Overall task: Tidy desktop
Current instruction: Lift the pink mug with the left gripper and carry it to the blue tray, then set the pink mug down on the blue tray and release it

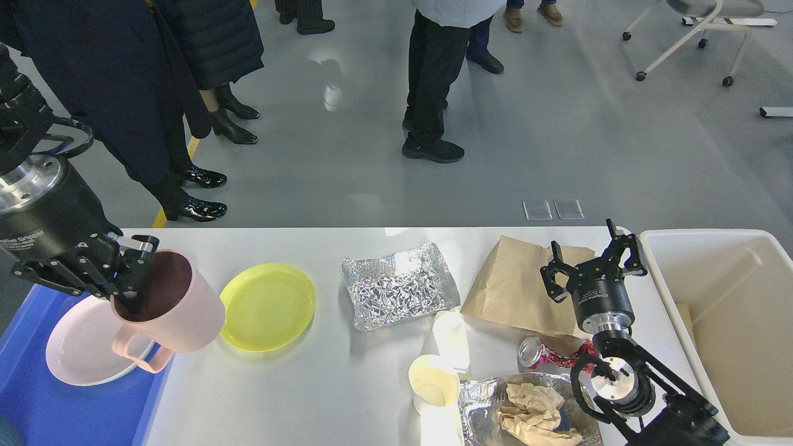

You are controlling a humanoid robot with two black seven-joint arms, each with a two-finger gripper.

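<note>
The white desktop (322, 384) carries a yellow plate (267, 306), a foil tray (399, 285), a brown paper bag (517, 288), two paper cups (435, 383), a crushed red can (545, 354) and a second foil tray with crumpled paper (533, 412). My left gripper (127, 272) is shut on the rim of a pink mug (170, 306), held in the air and tilted over the desktop's left edge. My right gripper (591, 251) stands open above the paper bag, holding nothing.
A blue tray (37, 409) at the left holds a pink plate (80, 347). A cream plastic bin (731, 322) stands at the right edge. Several people stand on the grey floor beyond the table, and a wheeled chair (687, 37) is at the far right.
</note>
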